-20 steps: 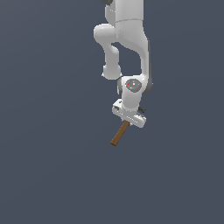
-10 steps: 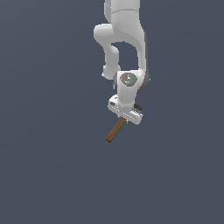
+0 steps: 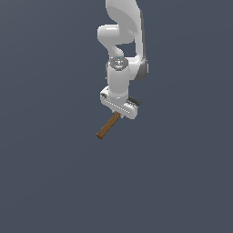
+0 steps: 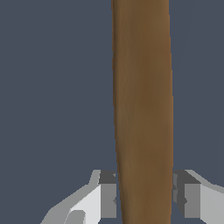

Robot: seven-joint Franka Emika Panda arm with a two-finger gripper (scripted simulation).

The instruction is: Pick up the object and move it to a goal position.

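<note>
A plain dark grey-blue background fills both views. In the exterior view the white arm (image 3: 123, 50) reaches down from the top, its gripper (image 3: 119, 109) pinching the hammer (image 3: 108, 126), whose brown wooden handle slants down toward the exterior view's left; the dark head is partly hidden behind the gripper, sticking out past its right side. The wrist view shows the handle (image 4: 142, 109) running lengthwise, with a finger pad (image 4: 107, 197) pressed against each side.

Exterior camera views the arm (image 3: 122, 68) from afar; wrist camera (close-up) shares the hammer (image 4: 142, 109).
</note>
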